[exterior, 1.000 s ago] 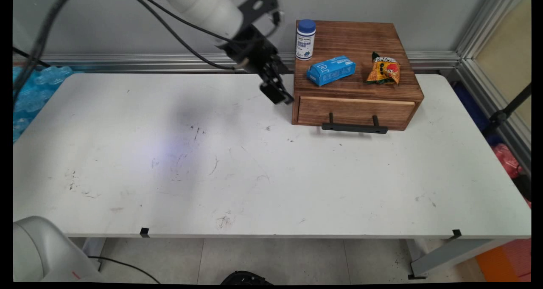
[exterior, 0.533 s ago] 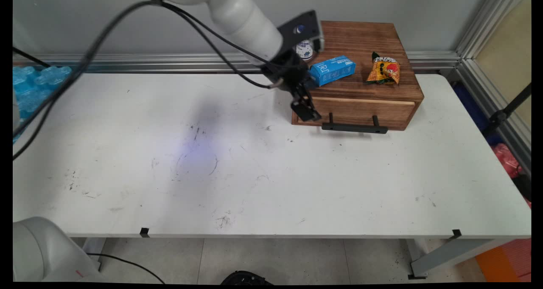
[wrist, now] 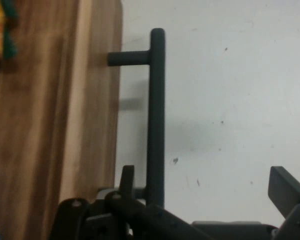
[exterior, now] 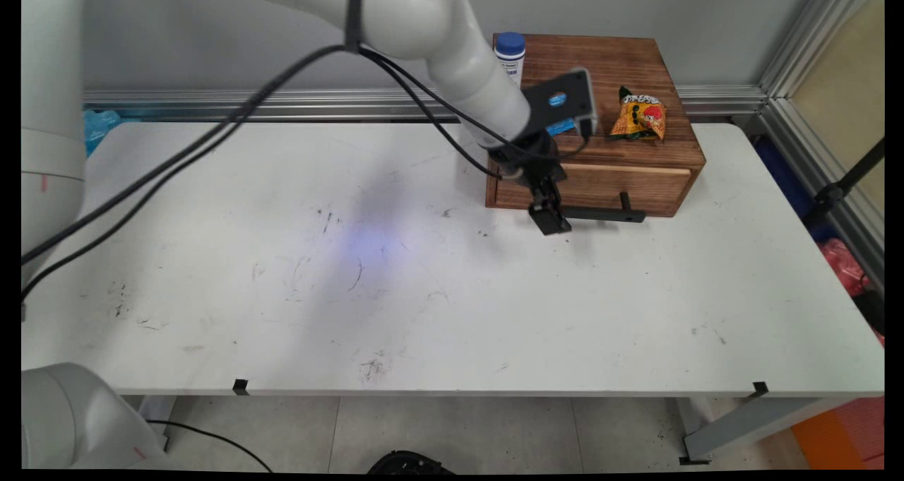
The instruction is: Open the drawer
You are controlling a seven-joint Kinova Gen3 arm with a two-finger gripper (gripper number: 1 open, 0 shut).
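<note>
I am holding the gripper (exterior: 549,220) low over the white table (exterior: 424,311), right at the left end of the black drawer handle (exterior: 600,215) on the wooden drawer box (exterior: 600,184). Its jaws are standing wide apart, gripping nothing, with the handle bar (wrist: 156,115) running between them nearer one finger (wrist: 126,181). The drawer is sitting shut. A snack packet (exterior: 639,114) and a white bottle (exterior: 510,50) are resting on the box top.
</note>
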